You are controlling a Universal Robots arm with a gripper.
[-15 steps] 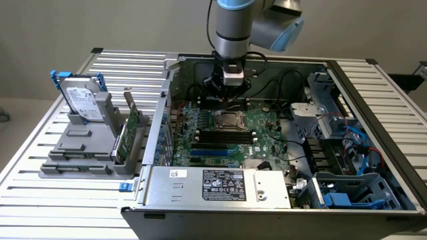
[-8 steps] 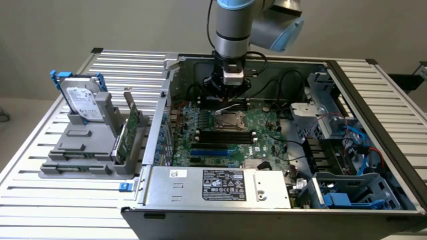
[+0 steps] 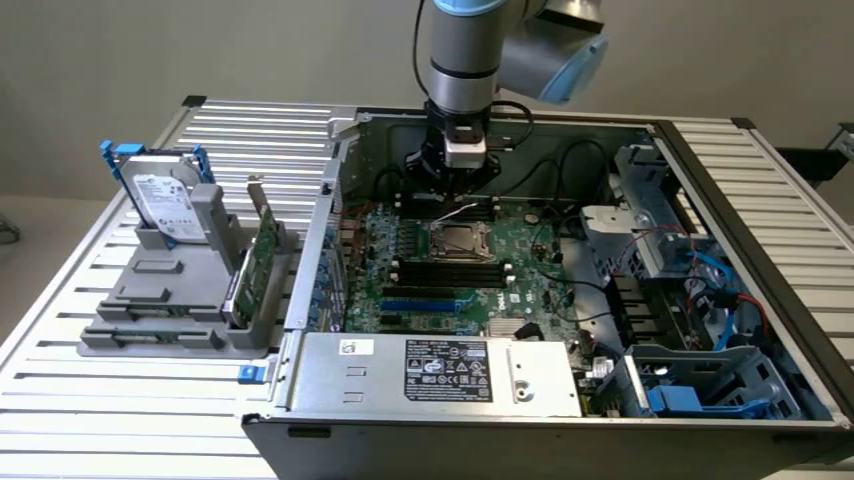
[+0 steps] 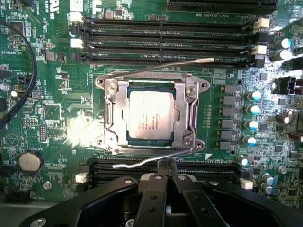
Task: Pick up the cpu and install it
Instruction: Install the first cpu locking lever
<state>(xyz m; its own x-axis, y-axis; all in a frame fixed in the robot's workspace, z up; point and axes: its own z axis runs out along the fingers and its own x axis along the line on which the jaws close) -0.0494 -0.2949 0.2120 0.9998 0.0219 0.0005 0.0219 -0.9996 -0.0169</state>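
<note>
Squarely within the socket of the green motherboard [image 4: 57, 118], the cpu [image 4: 151, 115] is seen lying flat. It is a small square chip with a matte silvery lid and faint printing. It is framed by a bright metal load plate [image 4: 190, 106] with screws at its corners. Two thin wire levers are seen, one [image 4: 165, 66] beside the black memory slots [image 4: 165, 33] and one [image 4: 137, 164] on the gripper's side.

The gripper [image 4: 166, 165] is poised over that nearer lever. Its dark fingers [image 4: 154, 194] are pressed together with nothing seen between them. Contact with the wire is possible, but it cannot be told.

From the exterior view, the arm [image 3: 461, 50] is seen reaching straight down into the open computer case [image 3: 747, 200]. On the slatted table at the exterior view's left, a silver hard drive [image 3: 167, 205] in a blue bracket is held upright in a gray holder [image 3: 160, 300].
</note>
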